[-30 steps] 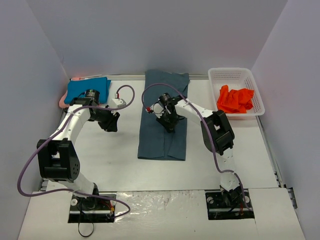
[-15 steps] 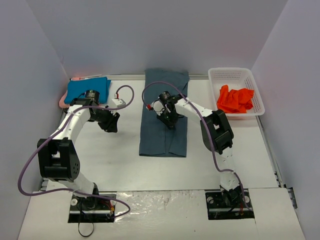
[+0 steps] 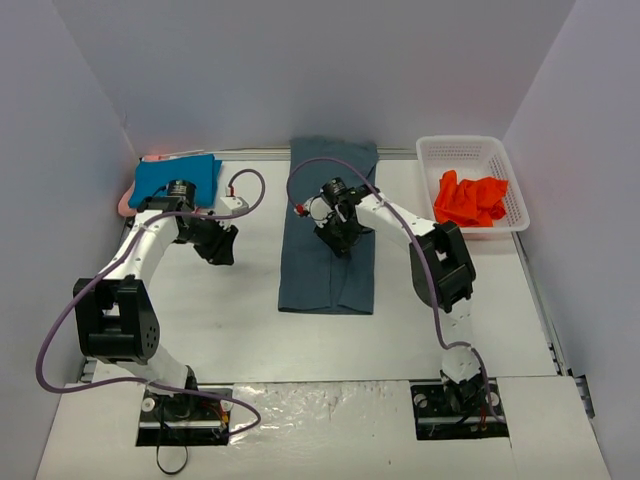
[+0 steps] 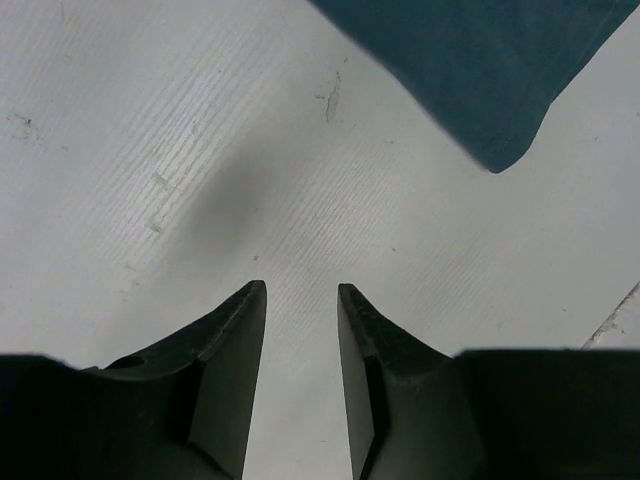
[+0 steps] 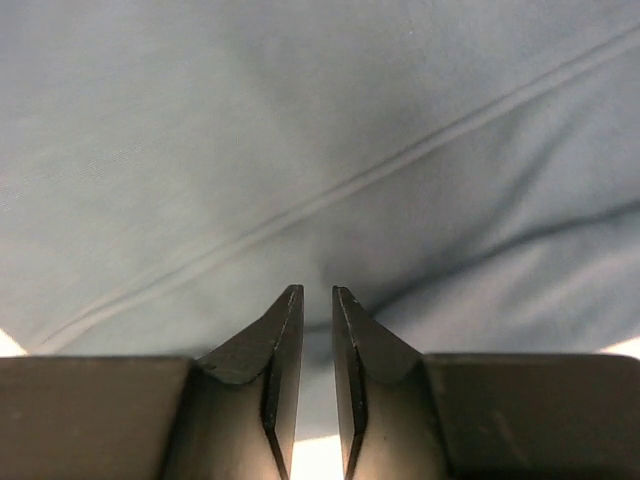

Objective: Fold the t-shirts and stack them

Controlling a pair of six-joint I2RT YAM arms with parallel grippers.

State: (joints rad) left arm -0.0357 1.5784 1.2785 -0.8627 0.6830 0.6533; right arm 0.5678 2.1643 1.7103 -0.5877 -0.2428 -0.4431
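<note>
Top external — white basket point(image 3: 470, 155) holds the orange-red t-shirt point(image 3: 470, 200).

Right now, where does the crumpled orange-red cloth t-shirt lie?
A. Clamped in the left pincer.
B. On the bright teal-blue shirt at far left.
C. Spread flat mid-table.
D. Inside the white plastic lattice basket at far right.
D: the top view shows the crumpled orange-red cloth t-shirt bunched inside the white plastic lattice basket at the far right.

Grey shirt point(image 3: 325, 280) lies long on table point(image 3: 230, 320), right gripper point(image 3: 338, 242) over it; left gripper point(image 3: 218, 246) near teal shirt point(image 3: 160, 177); orange shirt point(image 3: 470, 200) in basket point(image 3: 463, 141).
</note>
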